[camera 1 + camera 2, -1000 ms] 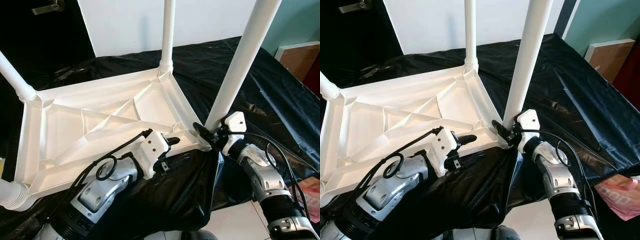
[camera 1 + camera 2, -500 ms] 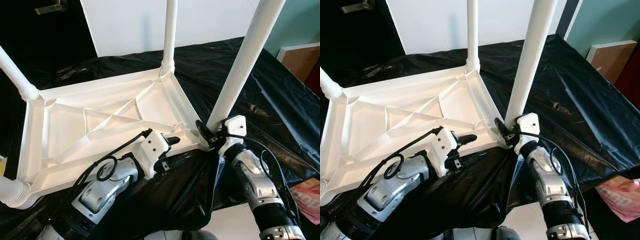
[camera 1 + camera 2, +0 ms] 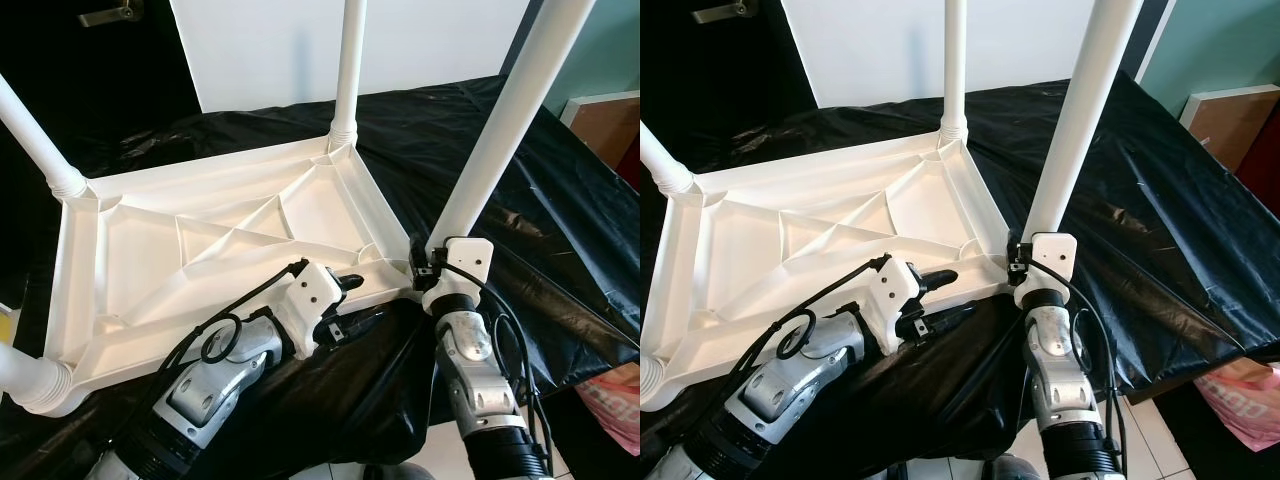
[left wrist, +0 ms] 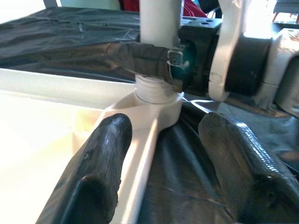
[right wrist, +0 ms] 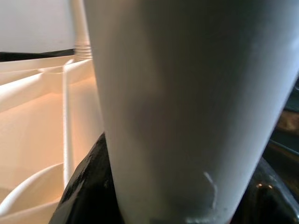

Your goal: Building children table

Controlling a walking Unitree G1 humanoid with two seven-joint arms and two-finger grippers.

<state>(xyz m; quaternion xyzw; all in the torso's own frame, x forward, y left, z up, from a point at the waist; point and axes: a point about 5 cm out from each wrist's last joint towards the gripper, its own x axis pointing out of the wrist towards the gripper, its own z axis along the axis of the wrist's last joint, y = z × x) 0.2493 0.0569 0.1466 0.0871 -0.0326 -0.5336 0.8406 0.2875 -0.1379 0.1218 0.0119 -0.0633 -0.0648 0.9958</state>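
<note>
Your right gripper point(image 3: 428, 272) clamps the base of the near table leg point(image 3: 500, 140), seating it in the corner socket of the upturned white tabletop point(image 3: 150, 250) on the black sheet point(image 3: 560, 200). Your left gripper point(image 4: 163, 154) straddles the tabletop's near edge, fingers spread, steadying it. Next, likely twist the leg home.

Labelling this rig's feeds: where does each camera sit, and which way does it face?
Eye views: head, looking down at the upturned table top; both arms show.
Left wrist: along the left tool, open astride the table's rim.
Right wrist: pressed against the leg that the right tool grips.
Both wrist views show that same leg.
</note>
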